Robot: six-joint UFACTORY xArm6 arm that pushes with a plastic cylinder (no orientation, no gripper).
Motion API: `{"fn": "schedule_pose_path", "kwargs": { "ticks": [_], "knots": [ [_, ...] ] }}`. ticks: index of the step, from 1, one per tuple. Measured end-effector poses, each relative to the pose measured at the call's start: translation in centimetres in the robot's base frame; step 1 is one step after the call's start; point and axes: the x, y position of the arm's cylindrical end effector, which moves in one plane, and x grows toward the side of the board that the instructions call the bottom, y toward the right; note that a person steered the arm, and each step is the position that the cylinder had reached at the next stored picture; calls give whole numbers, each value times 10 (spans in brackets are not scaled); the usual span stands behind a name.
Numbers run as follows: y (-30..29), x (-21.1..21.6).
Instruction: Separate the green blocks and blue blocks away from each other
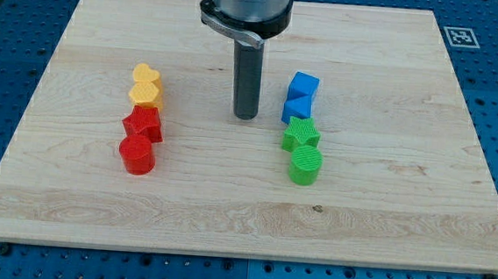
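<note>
On the view's right stands a tight column of blocks. A blue cube (305, 85) is at its top, a second blue block (296, 108) just below it, then a green star-shaped block (301, 134), then a green cylinder (305, 165) at the bottom. Each touches its neighbour. My tip (245, 116) rests on the board left of the lower blue block, with a clear gap between them. The rod rises straight to the arm's mount at the view's top.
On the view's left stands another column: a yellow heart-shaped block (146, 86), a yellow hexagonal block, a red star-shaped block (143, 123) and a red cylinder (136, 155). The wooden board (243, 218) lies on a blue perforated table. A marker tag (460, 36) sits at the top right corner.
</note>
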Motion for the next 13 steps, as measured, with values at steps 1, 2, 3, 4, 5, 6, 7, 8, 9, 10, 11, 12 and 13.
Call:
{"fn": "schedule_pose_path", "kwargs": {
  "ticks": [1,2,3,4,5,6,7,8,9,10,11,12,13],
  "knots": [
    [0,0],
    [9,2],
    [38,11],
    [77,20],
    [115,21],
    [119,29],
    [119,39],
    [119,47],
    [126,33],
    [131,2],
    [125,-18],
    [125,-20],
    [131,5]
  ]
}}
